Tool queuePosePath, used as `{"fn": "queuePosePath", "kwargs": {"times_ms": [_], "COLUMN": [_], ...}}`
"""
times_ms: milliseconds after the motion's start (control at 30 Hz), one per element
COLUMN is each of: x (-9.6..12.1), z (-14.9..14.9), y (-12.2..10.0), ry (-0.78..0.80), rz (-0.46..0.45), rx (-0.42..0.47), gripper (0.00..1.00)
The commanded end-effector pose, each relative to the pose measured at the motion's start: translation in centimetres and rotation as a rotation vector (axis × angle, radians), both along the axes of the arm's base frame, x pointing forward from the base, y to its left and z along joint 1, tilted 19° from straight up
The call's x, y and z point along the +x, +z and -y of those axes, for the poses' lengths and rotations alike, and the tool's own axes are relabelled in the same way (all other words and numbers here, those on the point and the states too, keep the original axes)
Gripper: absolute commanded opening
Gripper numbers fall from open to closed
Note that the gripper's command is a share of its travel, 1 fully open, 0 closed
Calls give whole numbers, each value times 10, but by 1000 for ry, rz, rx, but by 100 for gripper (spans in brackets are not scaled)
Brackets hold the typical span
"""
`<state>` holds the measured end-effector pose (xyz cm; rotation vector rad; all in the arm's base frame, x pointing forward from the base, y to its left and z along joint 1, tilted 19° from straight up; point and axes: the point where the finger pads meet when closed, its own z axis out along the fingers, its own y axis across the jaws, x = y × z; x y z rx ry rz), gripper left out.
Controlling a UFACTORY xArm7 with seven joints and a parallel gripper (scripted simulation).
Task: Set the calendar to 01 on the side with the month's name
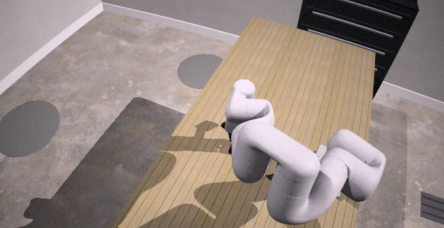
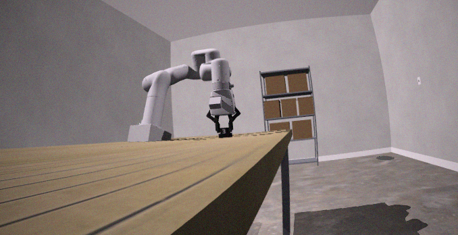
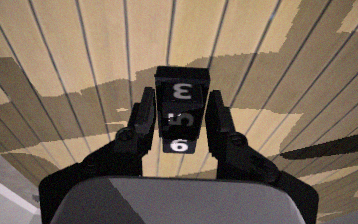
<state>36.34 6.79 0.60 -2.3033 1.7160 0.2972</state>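
Calendar (image 2: pixel 225 134) (image 3: pixel 182 75) on table; gripper (image 2: pixel 224 129) (image 3: pixel 181 102) pointing down around it, fingers parted, gripping nothing.

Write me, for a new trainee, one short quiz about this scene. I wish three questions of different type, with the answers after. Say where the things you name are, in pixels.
1. True or false: the pincer (image 2: pixel 224 133) (image 3: pixel 181 102) is clamped shut on the black digit cubes (image 2: pixel 230 134) (image 3: pixel 192 107).
2. Which digit faces the exterior view?
A) 1
B) 8
C) 3
3. Fill in: in the exterior view, the metal shelf rack (image 2: pixel 287 95) holds brown ____.

Key: 1 false, the pincer is open around them; 2 C; 3 boxes (image 2: pixel 275 85).
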Motion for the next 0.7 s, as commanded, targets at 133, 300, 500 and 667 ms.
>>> {"fn": "queuePosePath", "kwargs": {"times_ms": [133, 300, 500, 667], "x": [1, 2, 2, 2], "z": [6, 15, 21, 28], "y": [18, 42, 62, 80], "ry": [-2, -2, -2, -2], "rz": [3, 3, 3, 3], "rx": [0, 0, 0, 0], "gripper": [47, 47, 47, 47]}}
